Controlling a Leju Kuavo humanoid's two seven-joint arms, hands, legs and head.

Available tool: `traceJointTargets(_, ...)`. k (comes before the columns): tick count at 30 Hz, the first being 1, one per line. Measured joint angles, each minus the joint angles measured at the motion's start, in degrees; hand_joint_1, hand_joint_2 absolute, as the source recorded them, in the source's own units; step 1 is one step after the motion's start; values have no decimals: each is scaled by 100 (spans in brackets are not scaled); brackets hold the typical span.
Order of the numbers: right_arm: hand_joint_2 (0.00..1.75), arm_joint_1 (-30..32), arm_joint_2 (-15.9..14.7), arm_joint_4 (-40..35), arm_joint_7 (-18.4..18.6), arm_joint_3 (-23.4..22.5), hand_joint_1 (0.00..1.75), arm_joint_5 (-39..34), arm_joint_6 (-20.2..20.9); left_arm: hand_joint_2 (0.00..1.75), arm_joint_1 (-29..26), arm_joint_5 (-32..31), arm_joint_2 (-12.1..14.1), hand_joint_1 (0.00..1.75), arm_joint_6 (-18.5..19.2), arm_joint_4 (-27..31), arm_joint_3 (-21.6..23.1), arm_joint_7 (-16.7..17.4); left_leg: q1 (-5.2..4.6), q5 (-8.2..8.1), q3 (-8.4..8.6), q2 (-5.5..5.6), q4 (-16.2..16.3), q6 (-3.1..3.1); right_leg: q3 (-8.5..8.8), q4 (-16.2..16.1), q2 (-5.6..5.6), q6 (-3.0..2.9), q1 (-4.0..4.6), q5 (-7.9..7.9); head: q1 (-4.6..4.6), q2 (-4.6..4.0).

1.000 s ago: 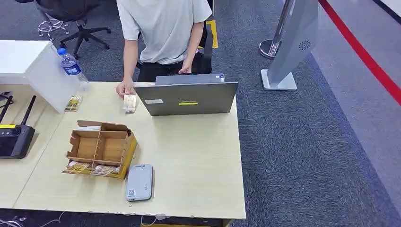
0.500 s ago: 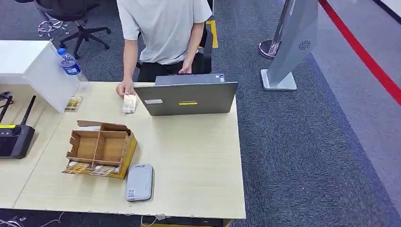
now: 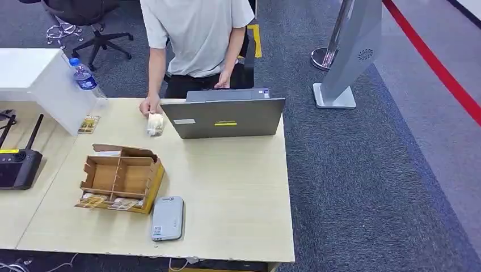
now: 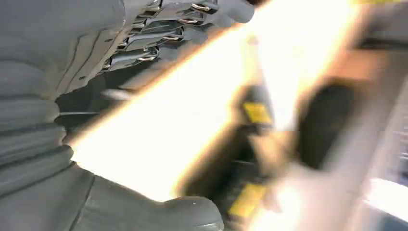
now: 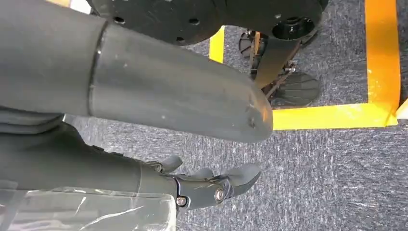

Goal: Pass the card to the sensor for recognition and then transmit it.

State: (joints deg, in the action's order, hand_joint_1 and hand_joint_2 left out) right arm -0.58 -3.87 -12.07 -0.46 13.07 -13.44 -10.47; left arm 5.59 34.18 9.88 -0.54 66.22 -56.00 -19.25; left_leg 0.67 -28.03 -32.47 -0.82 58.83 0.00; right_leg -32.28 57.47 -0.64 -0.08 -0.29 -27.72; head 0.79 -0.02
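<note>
The person's hand (image 3: 150, 106) is tilting the card (image 3: 155, 123) up off the tabletop (image 3: 238, 187), beside the laptop (image 3: 227, 116). The left hand (image 4: 96, 72) is rising quickly, open and empty; the right hand (image 5: 192, 185) is hanging empty, fingers apart. Both are well apart from the card, so pickup is not yet starting.

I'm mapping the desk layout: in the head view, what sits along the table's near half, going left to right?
Black remote controller → open cardboard box → grey card reader → bare table top.
</note>
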Motion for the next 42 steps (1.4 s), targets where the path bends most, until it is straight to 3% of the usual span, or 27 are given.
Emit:
traceJointTargets(7, 0, -60, -37, 61, 46, 138, 0, -51, -9, 175, 829, -63, 794, 0, -462, 808, 15, -118, 6, 5, 2, -8, 0, -6, -3, 0, 7, -15, 8, 10, 0, 2)
traceJointTargets(14, 0, -121, -37, 85, 101, 243, 0, -2, -4, 175, 1315, -942, 1069, 0, -816, 1113, 416, -39, 5, 6, 5, -17, 2, -4, -7, 0, 15, -13, 8, 14, 0, 2)
traceJointTargets(20, 0, -161, -37, 98, 166, 345, 0, 65, 22, 175, 1702, -2057, 1139, 0, -916, 1120, 1039, 129, 6, 6, 4, -17, 3, -4, -8, 0, 16, -14, 8, 16, 0, 2)
traceJointTargets(26, 0, -204, -37, 98, 219, 400, 0, 159, 39, 175, 2089, -3072, 1133, 0, -783, 1052, 1785, 384, 5, 8, 4, -25, 4, -6, -11, 0, 21, -18, 8, 20, 2, 2)
traceJointTargets(42, 0, -234, -37, 105, 407, 597, 0, 371, 146, 175, 3107, -5577, 995, 0, -403, 51, 3698, 1132, 5, 10, 0, -29, 6, -3, -18, 0, 27, -19, 8, 28, 2, 2)
